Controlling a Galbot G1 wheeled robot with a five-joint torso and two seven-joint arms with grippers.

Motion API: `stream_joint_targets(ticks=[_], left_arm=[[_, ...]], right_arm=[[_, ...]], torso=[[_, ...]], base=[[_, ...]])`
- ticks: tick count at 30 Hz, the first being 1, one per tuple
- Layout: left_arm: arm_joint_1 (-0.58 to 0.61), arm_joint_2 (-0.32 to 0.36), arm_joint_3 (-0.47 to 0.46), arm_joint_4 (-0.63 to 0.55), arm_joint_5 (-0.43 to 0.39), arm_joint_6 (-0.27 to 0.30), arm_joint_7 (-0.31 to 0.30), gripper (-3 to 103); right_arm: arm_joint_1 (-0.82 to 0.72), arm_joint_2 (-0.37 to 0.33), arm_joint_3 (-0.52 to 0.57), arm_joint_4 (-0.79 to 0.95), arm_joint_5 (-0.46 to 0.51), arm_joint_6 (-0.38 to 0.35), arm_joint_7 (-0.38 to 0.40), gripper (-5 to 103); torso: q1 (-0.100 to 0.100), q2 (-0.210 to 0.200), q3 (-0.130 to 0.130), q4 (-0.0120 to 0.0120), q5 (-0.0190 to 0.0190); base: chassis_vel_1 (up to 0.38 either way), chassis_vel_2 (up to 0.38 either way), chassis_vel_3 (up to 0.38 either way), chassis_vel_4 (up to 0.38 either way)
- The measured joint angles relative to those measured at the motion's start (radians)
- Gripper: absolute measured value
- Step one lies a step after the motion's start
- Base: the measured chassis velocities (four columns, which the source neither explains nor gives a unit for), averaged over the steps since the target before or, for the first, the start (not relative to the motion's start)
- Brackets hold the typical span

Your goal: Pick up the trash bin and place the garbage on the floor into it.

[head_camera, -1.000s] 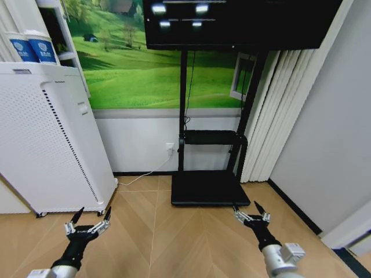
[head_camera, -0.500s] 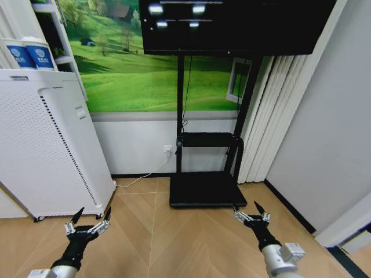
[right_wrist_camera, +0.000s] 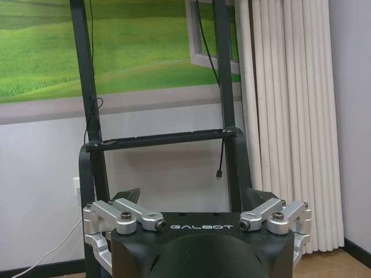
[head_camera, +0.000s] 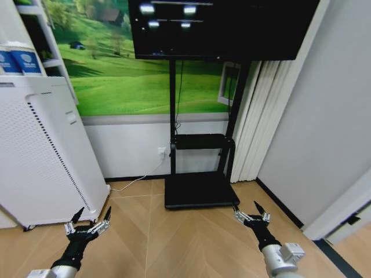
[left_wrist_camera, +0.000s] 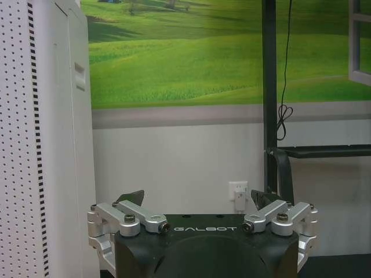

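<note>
wall mural: big green-hills picture across the back wall, with a plain white strip of wall below it

white appliance: tall perforated box on the robot's left, standing on the floor against the wall

screen: wide dark panel up top, ceiling lights reflected in it, mounted on a black stand

curtain: pale pleated one hanging to the floor just right of the stand, next to a plain grey wall

stand: two black posts, a small black shelf partway up, and a flat black base plate sitting on the wood floor

left gripper: low at the left of the head view, hovering over the floor in front of the appliance; fingers spread wide apart, nothing between them

right gripper: low on the right, over the floor just in front of the base plate's right corner; also spread wide and holding nothing

paper cups: two blue-and-white ones side by side on top of the appliance

wall outlet: small white one on the wall between the appliance and the stand, with a white cable trailing from it to the floor
</note>
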State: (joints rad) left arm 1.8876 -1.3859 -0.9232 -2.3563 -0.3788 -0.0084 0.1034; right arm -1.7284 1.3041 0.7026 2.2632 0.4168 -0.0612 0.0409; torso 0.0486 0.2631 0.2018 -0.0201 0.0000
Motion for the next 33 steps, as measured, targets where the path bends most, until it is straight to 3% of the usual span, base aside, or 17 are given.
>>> stream_joint_targets(ticks=[33], left_arm=[[0.0,0.0,0.0,0.0,0.0,0.0,0.0,100]], right_arm=[[0.0,0.0,0.0,0.0,0.0,0.0,0.0,100]], torso=[[0.042,0.121,0.079,0.0,0.0]], base=[[0.0,0.0,0.0,0.0]])
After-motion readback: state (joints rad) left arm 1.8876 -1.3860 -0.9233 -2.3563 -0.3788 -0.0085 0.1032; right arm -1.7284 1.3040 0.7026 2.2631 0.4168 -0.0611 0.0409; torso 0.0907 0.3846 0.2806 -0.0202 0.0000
